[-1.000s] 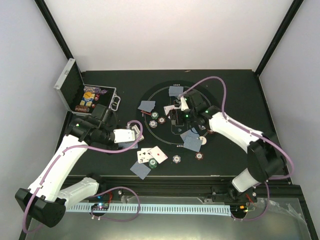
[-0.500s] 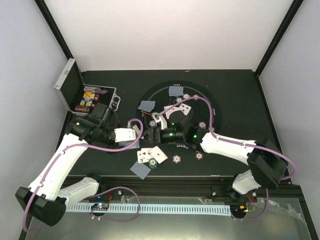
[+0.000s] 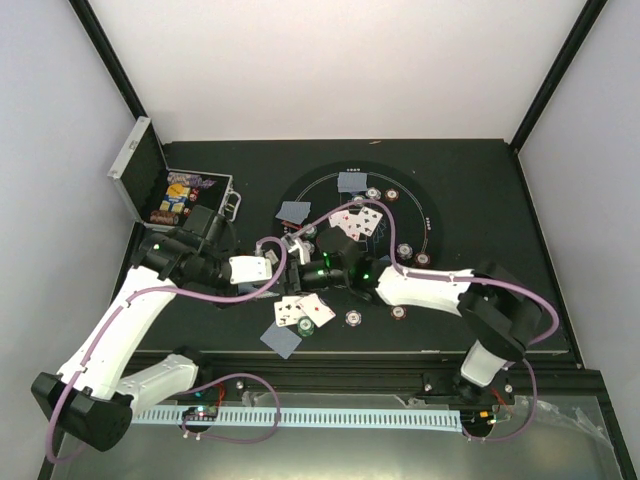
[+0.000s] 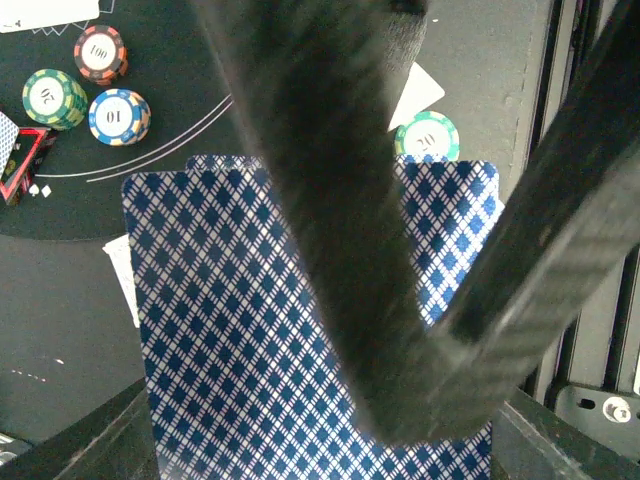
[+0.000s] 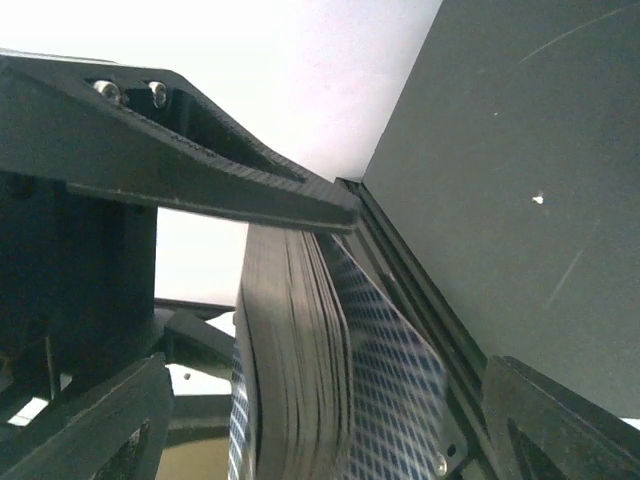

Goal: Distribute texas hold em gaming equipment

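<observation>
My left gripper (image 3: 270, 268) is shut on a deck of blue diamond-backed playing cards (image 4: 230, 330), held over the mat's left edge. My right gripper (image 3: 298, 268) has reached across to it and is open, its jaws on either side of the deck (image 5: 290, 370). The top card (image 5: 400, 380) stands off from the pack. A dark right finger (image 4: 330, 200) lies across the deck's back. Face-up cards (image 3: 303, 311) and a face-down card (image 3: 281, 339) lie near the front. Red (image 4: 100, 52), green (image 4: 53, 97) and blue (image 4: 119, 116) chips sit on the mat.
The open silver case (image 3: 170, 190) with chips stands at the back left. The round black mat (image 3: 425, 225) holds more cards (image 3: 355, 220) (image 3: 352, 182) and chips (image 3: 404, 250) (image 3: 399, 312). Another face-down card (image 3: 294, 211) lies on the mat's left part. Purple cables loop over both arms.
My right arm has swung from the mat's middle leftward to the deck in my left gripper, uncovering the face-up cards there. My left arm has stayed in place.
</observation>
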